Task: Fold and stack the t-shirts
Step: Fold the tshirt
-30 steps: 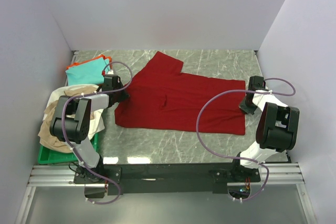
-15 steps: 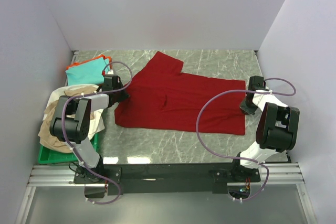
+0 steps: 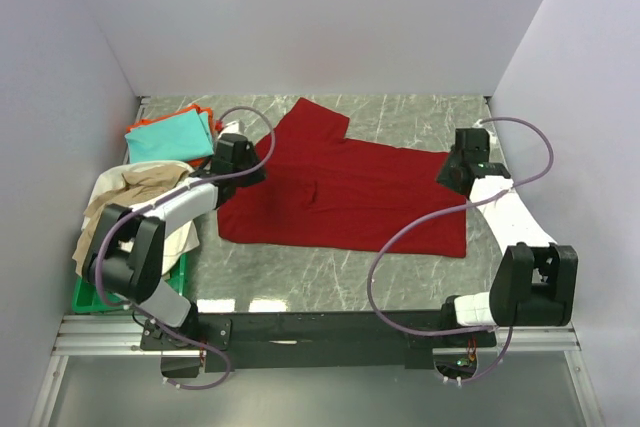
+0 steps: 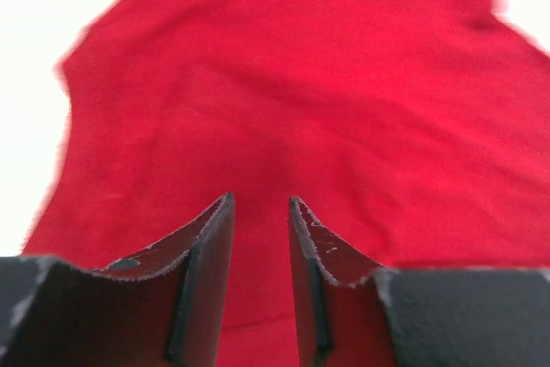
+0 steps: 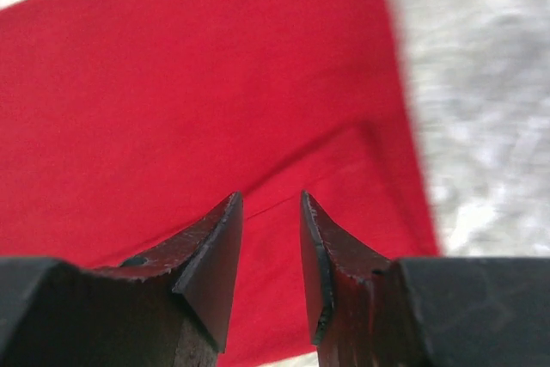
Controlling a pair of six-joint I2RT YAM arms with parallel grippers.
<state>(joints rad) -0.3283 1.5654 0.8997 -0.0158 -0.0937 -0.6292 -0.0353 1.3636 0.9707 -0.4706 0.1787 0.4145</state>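
Only overhead: teal shirt (image 3: 168, 137), apparently folded.

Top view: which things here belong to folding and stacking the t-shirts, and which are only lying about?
Belong to the job:
- dark red t-shirt, spread flat
- teal t-shirt, folded
- beige t-shirt and white t-shirt, heaped at the left

Only lying about:
- green tray under that heap
- purple cables of the arms
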